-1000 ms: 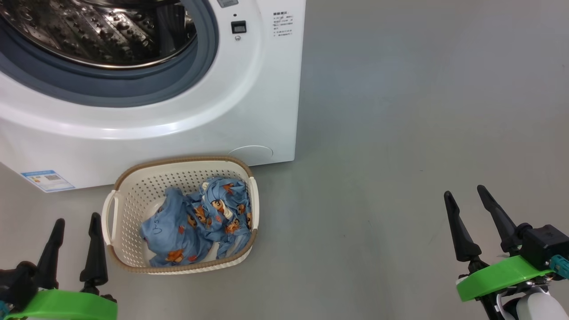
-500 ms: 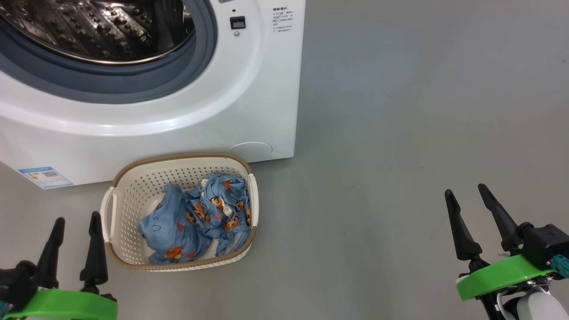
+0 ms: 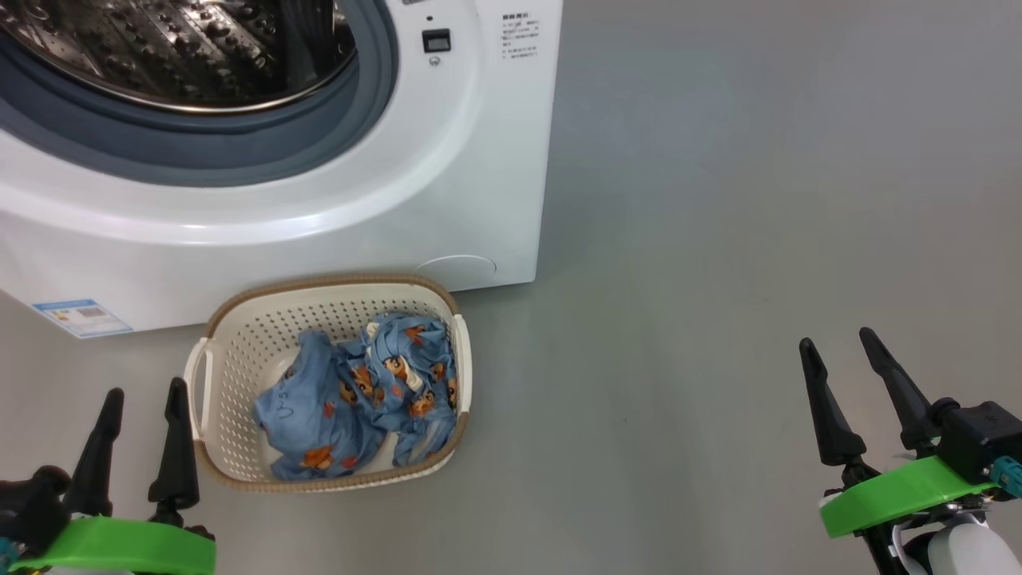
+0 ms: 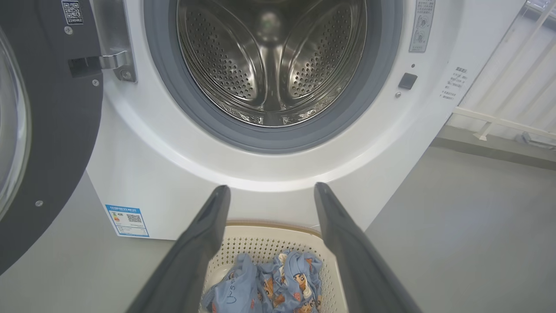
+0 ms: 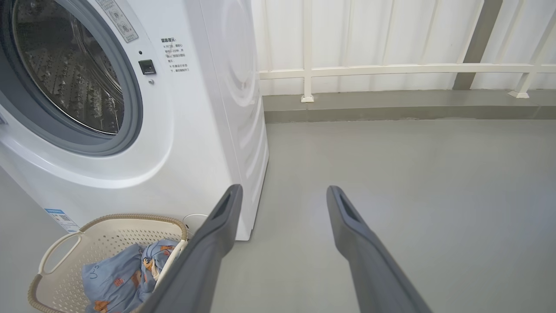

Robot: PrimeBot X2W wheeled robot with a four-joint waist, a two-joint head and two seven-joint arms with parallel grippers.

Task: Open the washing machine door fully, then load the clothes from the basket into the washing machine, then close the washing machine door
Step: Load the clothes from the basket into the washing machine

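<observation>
A white railing (image 5: 391, 69) runs along the far side of the room, with 1 horizontal bar and slim uprights, 2 of which end in small feet. Directly behind the railing stands a wall of white, vertically ribbed panels (image 5: 369, 30). A grey-brown column (image 5: 478, 39) slants across the panels behind the railing in the right wrist view. Under the railing lies a low grey kerb (image 5: 391, 106), on which the feet rest. From the kerb, away from the railing, spreads a smooth matt grey floor (image 3: 758, 200) with a few small dark marks. Light is soft and even, brightest on the panels behind the railing, and shadows on the floor are faint.
</observation>
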